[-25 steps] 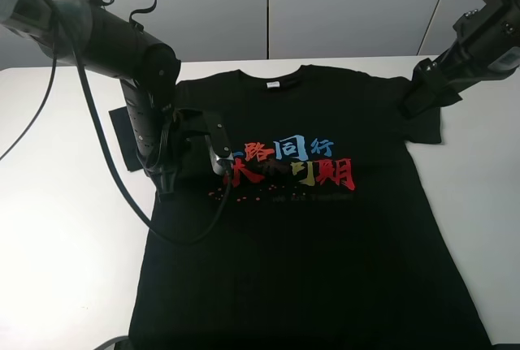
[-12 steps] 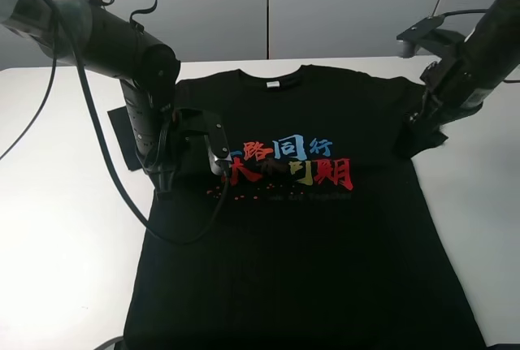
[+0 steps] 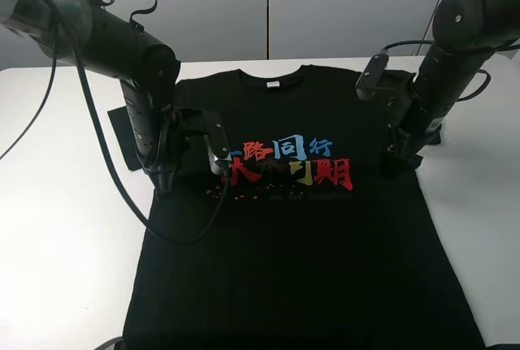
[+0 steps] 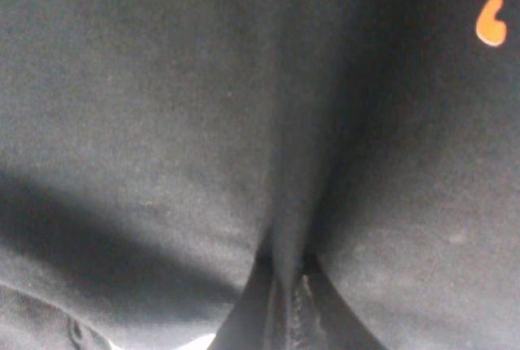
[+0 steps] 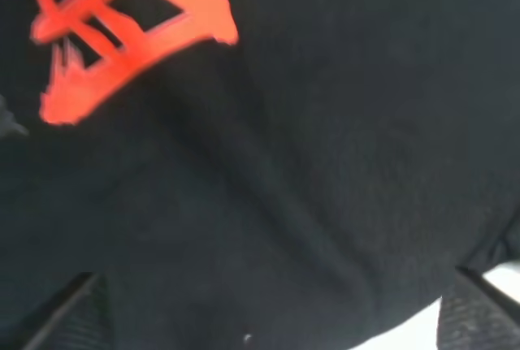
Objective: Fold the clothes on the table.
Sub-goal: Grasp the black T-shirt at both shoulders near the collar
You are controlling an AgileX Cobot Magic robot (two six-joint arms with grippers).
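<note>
The clothes (image 3: 301, 236), a black T-shirt with red, blue and yellow characters, lie flat and chest up on the white table (image 3: 65, 244). My left gripper (image 3: 165, 183) points down at the shirt's left side below the sleeve. In the left wrist view the left gripper (image 4: 284, 289) is shut on a raised pinch of the black fabric (image 4: 162, 123). My right gripper (image 3: 396, 165) stands on the shirt's right side beside the red print. In the right wrist view the right gripper (image 5: 268, 305) is open, its fingers (image 5: 69, 309) wide apart over flat cloth (image 5: 325, 163).
A black cable (image 3: 183, 236) loops from the left arm over the shirt's left edge. The left sleeve (image 3: 124, 135) lies spread on the table. Grey wall panels (image 3: 268, 9) stand behind the table's far edge. White tabletop shows on both sides of the shirt.
My right arm has swung from the right sleeve inward and down onto the shirt's right side beside the print. The left arm has stayed put, and the shirt has shifted slightly to the left.
</note>
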